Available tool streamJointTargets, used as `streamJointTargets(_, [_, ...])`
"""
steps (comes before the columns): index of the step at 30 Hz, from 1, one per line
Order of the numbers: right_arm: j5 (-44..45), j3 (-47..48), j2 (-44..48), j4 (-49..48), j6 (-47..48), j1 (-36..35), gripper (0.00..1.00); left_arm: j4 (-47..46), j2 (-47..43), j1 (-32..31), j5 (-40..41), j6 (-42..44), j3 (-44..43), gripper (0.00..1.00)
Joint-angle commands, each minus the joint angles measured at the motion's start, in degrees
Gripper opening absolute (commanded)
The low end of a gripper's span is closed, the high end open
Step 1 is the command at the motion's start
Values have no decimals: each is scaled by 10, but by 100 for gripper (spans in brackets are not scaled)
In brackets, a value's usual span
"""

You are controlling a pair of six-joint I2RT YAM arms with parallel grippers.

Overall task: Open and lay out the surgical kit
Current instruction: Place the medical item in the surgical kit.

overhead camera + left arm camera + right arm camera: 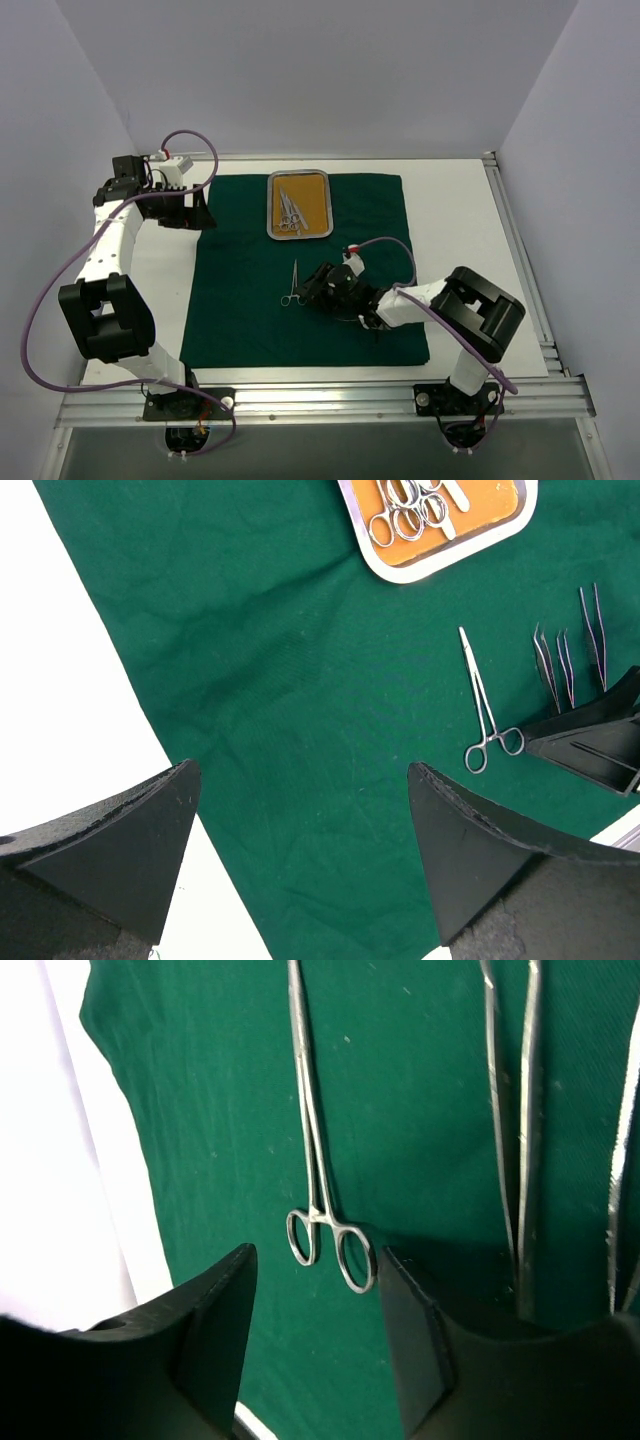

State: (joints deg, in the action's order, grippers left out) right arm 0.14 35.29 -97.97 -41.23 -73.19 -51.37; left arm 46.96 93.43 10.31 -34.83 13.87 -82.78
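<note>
The right gripper (318,289) hangs low over the near-centre of the dark green cloth (250,300). Its jaws stand partly apart and hold nothing. The clamp (315,1160) lies flat on the cloth, ring handles just ahead of the fingertips, tip pointing away. Tweezers (520,1110) lie just beside it to the right. The left gripper (300,770) is above the cloth's far left edge, jaws fully spread and empty. The steel tray (269,205) sits at the cloth's far edge, with the remaining instruments (290,208) inside.
</note>
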Motion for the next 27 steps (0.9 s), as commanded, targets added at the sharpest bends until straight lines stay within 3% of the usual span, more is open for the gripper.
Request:
streamJointTargets(1, [34, 43, 30, 83, 41, -5, 48, -4, -18, 4, -16, 6, -4, 94])
streamJointTargets(10, [103, 176, 50, 275, 146, -25, 58, -1, -18, 4, -10, 13, -4, 94])
streamJointTargets(19, [84, 308, 25, 358, 306, -7, 58, 7, -20, 4, 4, 20, -15, 94])
streamJointTargets(23, [44, 367, 3, 374, 375, 39, 52, 14, -35, 4, 11, 25, -15, 94])
streamJointTargets(27, [27, 461, -54, 399, 442, 97, 39, 18, -42, 4, 20, 22, -15, 94])
